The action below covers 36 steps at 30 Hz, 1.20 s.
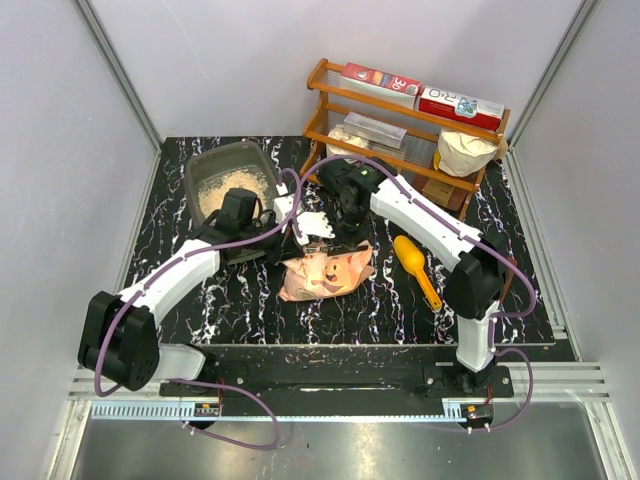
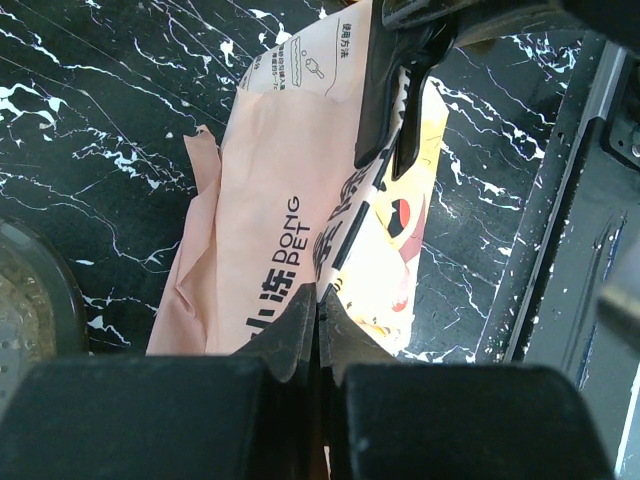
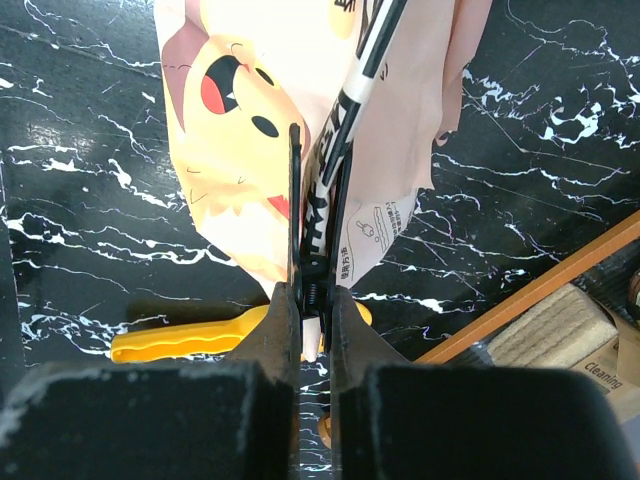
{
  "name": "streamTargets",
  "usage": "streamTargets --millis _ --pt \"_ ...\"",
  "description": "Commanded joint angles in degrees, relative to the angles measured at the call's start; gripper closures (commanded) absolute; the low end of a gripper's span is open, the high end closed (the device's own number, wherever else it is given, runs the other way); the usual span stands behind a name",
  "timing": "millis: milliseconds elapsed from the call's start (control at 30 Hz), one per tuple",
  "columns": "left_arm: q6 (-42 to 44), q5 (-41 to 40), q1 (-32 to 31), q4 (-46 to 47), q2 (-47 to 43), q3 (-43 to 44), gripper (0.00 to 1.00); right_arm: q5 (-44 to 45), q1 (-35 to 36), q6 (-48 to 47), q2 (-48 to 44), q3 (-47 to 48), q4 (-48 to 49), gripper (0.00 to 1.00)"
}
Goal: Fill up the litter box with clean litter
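The dark grey litter box (image 1: 200, 165) stands at the back left and holds pale beige litter (image 1: 232, 186); its edge shows in the left wrist view (image 2: 30, 300). The pink bag (image 1: 325, 272) with the pig face lies at the table's middle, its top end raised between my grippers. My left gripper (image 1: 293, 232) (image 2: 318, 300) is shut on one edge of the bag (image 2: 270, 180). My right gripper (image 1: 345, 228) (image 3: 313, 295) is shut on the black-printed top edge of the bag (image 3: 240, 110). This edge also shows in the left wrist view (image 2: 395, 90).
A yellow-orange scoop (image 1: 415, 268) (image 3: 180, 338) lies right of the bag. A wooden rack (image 1: 400, 128) with boxes and a white bag stands at the back right. White walls enclose the table on three sides.
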Motion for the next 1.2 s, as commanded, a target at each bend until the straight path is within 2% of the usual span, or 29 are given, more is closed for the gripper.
streamTargets --millis 0,33,133,167,233,333,467,500,567,600,667,700,733,767,800,867,900,933,967,1067,1167 --pt "-1.64 1.84 -0.33 9.46 -2.71 4.19 1.00 -0.31 1.08 1.91 1.52 0.17 -16.59 1.00" --pt "-1.64 1.75 -0.33 9.46 -2.71 4.37 1.00 0.30 1.08 2.00 1.61 0.35 -16.59 1.00" --pt "-1.38 1.84 -0.42 8.93 -2.36 4.72 0.98 1.96 0.99 3.49 2.05 1.23 -16.50 0.86" --pt "-1.29 2.19 -0.42 8.67 -2.35 4.89 0.97 2.23 0.90 3.93 2.22 1.49 -16.41 0.75" --pt "-0.59 2.63 -0.42 7.45 -2.00 5.51 0.94 2.85 0.11 5.07 1.35 2.19 -15.28 0.65" --pt "0.21 3.07 -0.33 5.16 -2.00 6.30 0.84 -0.12 -1.90 4.02 -1.19 4.47 -14.39 0.48" --pt "0.12 0.02 0.19 0.77 -2.62 8.49 0.65 -3.39 -4.45 5.33 -2.52 10.62 -14.74 0.40" --pt "0.12 -0.87 0.46 -0.98 -3.31 9.11 0.55 -4.26 -5.07 6.21 -2.26 13.68 -15.35 0.39" --pt "0.99 -3.85 1.16 -2.83 -4.20 10.95 0.47 -4.88 -7.69 7.88 -1.47 16.51 -15.10 0.36" --pt "1.35 -5.18 1.34 -4.41 -4.98 11.57 0.38 -5.49 -8.58 11.02 -0.69 18.96 -13.62 0.35" --pt "2.49 -9.38 1.69 -5.56 -5.95 13.15 0.29 -6.20 -11.56 15.51 -0.07 20.82 -10.63 0.20" --pt "2.84 -10.97 1.69 -6.44 -6.48 13.59 0.17 -6.03 -12.62 22.15 0.46 21.00 -5.22 0.00" --pt "3.80 -12.30 1.69 -6.71 -6.75 14.38 0.01 -5.68 -13.42 26.13 0.55 20.66 -1.94 0.00" --pt "4.25 -15.01 1.69 -7.15 -6.92 14.65 0.01 -5.33 -14.82 30.43 0.55 20.04 1.22 0.00" --pt "4.51 -16.51 1.69 -7.06 -6.92 14.83 0.01 -4.28 -15.35 39.96 0.03 17.86 8.56 0.00" --pt "3.73 -21.94 1.69 -6.28 -7.01 14.65 0.01 -1.91 -15.80 49.41 -0.41 15.39 14.41 0.00" --pt "2.85 -24.15 1.69 -4.88 -7.19 14.39 0.01 2.02 -15.54 57.72 0.02 14.25 17.74 0.00" --pt "0.93 -26.26 1.69 -4.08 -7.19 13.60 0.01 4.24 -15.45 61.03 0.29 13.98 18.73 0.00" --pt "0.13 -30.29 1.78 -3.20 -7.28 12.99 0.01 6.61 -15.36 63.58 0.29 13.28 19.87 0.00" --pt "-2.86 -34.44 1.87 -0.66 -7.36 11.58 0.01 11.02 -15.27 66.07 -0.15 10.99 21.99 0.00" --pt "-5.32 -34.37 2.91 0.31 -7.19 11.05 0.01 11.11 -15.27 67.03 -0.15 10.02 22.61 0.00"
